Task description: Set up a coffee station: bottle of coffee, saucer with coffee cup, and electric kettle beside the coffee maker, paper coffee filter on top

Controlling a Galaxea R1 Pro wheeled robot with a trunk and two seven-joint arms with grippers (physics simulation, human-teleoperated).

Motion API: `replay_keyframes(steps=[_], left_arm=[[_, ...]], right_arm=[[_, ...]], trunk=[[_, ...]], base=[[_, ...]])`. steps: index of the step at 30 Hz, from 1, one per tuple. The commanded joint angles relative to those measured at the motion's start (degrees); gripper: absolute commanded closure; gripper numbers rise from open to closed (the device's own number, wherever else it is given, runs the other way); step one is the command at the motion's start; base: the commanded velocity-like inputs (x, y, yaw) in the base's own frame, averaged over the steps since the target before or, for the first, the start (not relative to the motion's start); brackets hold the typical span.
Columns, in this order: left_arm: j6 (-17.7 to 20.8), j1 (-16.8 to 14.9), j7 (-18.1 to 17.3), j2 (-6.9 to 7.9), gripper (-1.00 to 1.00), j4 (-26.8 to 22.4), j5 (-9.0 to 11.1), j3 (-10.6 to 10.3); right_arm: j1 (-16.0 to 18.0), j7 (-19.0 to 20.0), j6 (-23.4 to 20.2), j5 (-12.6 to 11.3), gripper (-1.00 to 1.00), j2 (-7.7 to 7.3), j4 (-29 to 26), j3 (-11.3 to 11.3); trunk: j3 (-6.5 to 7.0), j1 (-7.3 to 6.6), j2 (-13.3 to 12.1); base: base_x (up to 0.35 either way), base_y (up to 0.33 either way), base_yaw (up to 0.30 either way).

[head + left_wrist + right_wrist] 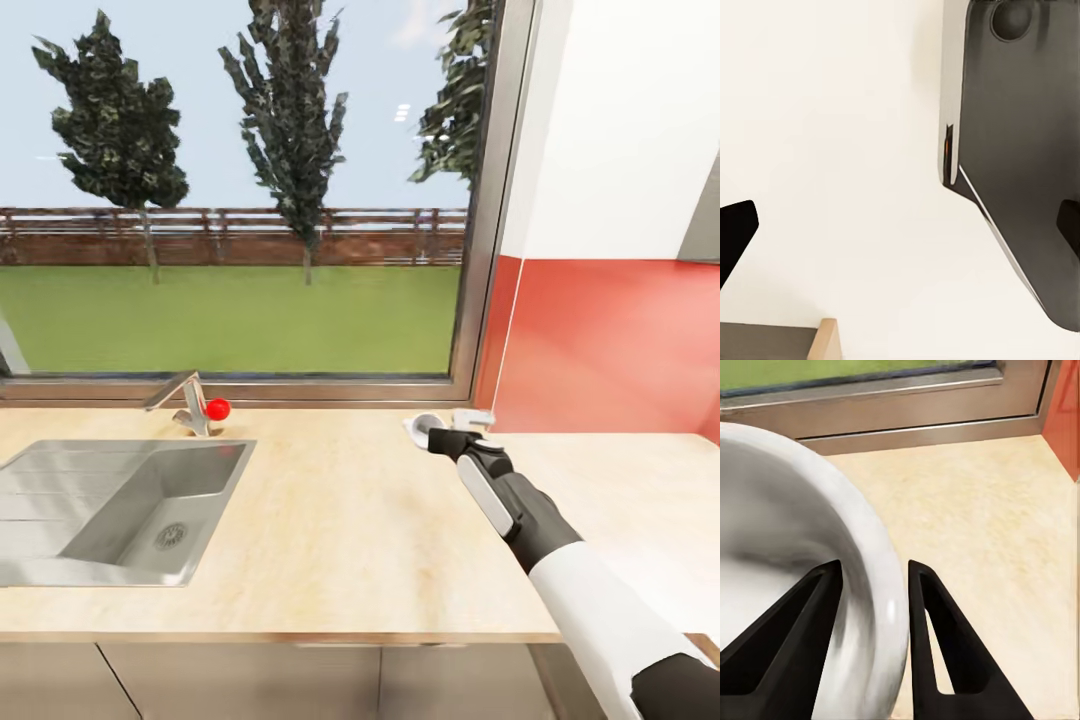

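Observation:
My right gripper [443, 432] reaches over the pale wooden countertop [340, 520] near the window corner. It is shut on the rim of a white round dish [420, 425] that looks like the saucer. In the right wrist view the saucer's thick white rim [881, 585] runs between the two black fingers [934, 637], one inside the dish and one outside, just above the counter [990, 525]. My left gripper [900, 232] is open, its dark fingertips [735, 232] wide apart with nothing between them. The coffee maker, bottle, filter, cup and kettle are out of view.
A steel sink [120, 510] with a faucet [185, 400] and red knob [217, 408] is set into the counter at the left. A window sill [240, 385] runs behind, with a red backsplash [610, 340] at the right. A dark grey panel [1020, 135] stands against a white surface.

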State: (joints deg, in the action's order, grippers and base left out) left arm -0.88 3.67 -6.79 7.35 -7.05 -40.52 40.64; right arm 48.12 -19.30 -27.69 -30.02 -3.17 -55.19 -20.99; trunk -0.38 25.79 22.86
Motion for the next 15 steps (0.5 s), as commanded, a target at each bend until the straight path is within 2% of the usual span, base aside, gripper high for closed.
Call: replay_keyframes(steps=[1,9,15], left_arm=[[-0.1,0.0,-0.3,-0.05,-1.00,-0.2,-0.5,0.5],[-0.1,-0.1,-0.3,-0.16,-1.00,-0.3,-0.5,0.5],[-0.1,-0.1,-0.3,-0.15,-1.00,-0.3,-0.5,0.5]], right_arm=[[0.0,-0.6,-0.1,-0.6,1.00,-0.15,-0.9,-0.2],[0.0,-0.6,-0.1,-0.6,1.00,-0.25,-1.2,-0.2],[0.0,-0.6,-0.1,-0.6,1.00,-0.26,-1.3,-0.2]], trunk=[[-0.04,-0.01,0.1],[-0.04,-0.01,0.1],[0.09,-0.01,0.1]], base=[[-0.332,0.000,0.000],[-0.335,0.000,0.003],[-0.337,0.000,0.180]])
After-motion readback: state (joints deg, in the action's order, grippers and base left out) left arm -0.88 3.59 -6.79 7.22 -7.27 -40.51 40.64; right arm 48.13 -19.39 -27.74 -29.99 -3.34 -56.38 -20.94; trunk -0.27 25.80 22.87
